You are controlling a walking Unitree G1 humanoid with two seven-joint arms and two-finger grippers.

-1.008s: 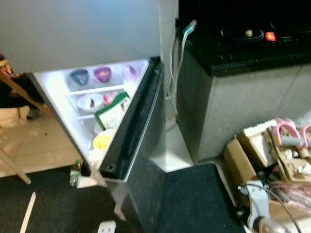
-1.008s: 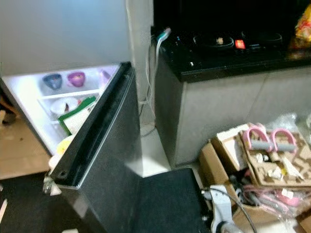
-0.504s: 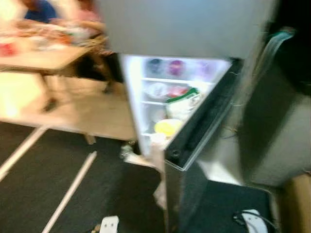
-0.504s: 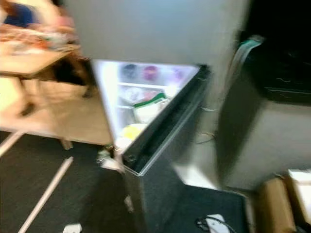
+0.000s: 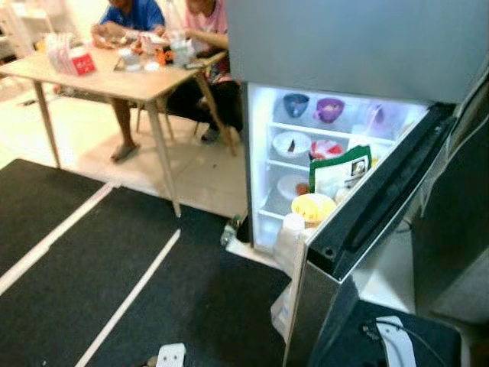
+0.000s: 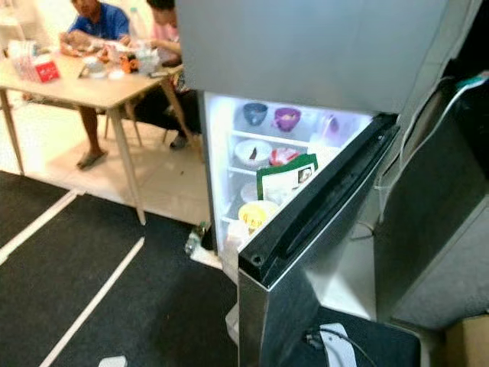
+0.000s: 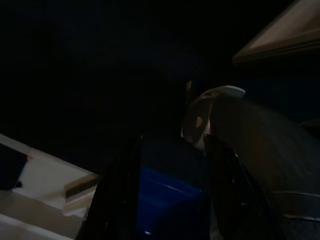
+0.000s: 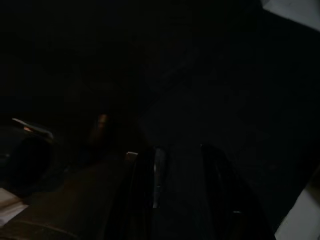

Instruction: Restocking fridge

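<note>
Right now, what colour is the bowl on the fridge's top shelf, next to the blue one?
Purple bowl; the left eye view shows it best.

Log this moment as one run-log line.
phase: facing fridge | fridge door: open, interior lit | shelves: blue bowl, purple bowl, yellow bowl | left gripper: holding blue object | right gripper: moving

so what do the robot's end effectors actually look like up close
Each wrist view is very dark. The left end effector shows two long, glossy black fingers tapering away from the camera. The right end effector has the same pair of slim black fingers, one catching a thin pale highlight along its edge. No cables or markings can be made out.
</note>
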